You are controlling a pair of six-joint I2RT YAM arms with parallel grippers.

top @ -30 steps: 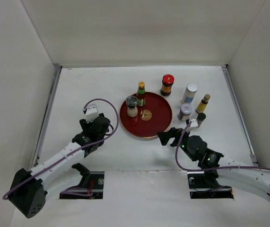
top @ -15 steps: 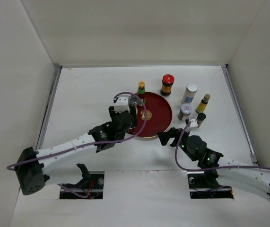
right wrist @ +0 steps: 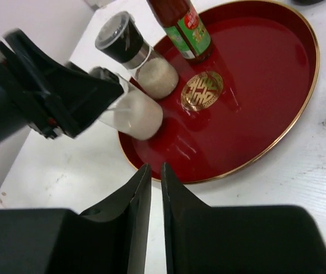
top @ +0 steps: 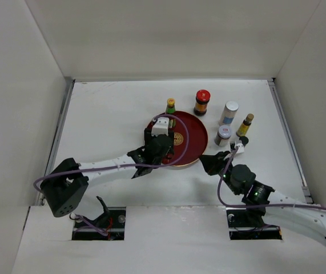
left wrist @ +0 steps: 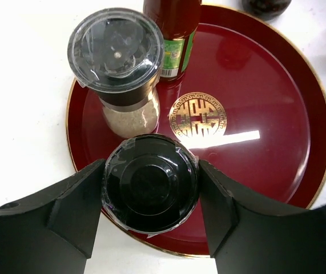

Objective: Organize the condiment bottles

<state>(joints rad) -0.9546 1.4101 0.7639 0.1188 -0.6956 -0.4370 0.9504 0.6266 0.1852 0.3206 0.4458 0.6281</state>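
Note:
My left gripper (left wrist: 151, 194) is shut on a black-lidded shaker (left wrist: 150, 171) of white grains, its base at the near-left part of the round red tray (left wrist: 277, 114). A second black-lidded shaker (left wrist: 120, 63) and a red sauce bottle (left wrist: 174, 34) with a green label stand on the tray just beyond it. My right gripper (right wrist: 156, 171) is shut and holds nothing, just off the tray's near rim (right wrist: 248, 162). In the right wrist view the held shaker (right wrist: 134, 111) leans between the left fingers (right wrist: 77, 103).
Right of the tray (top: 192, 134) stand a red-lidded dark jar (top: 201, 101), a white silver-capped shaker (top: 228, 112), a slim yellow-capped bottle (top: 245, 124), a silver-lidded jar (top: 223, 135) and a small black-capped bottle (top: 242, 141). White walls enclose the table.
My left arm swung from the table's left side to the tray, carrying the shaker. My right gripper went from open to shut and rose slightly.

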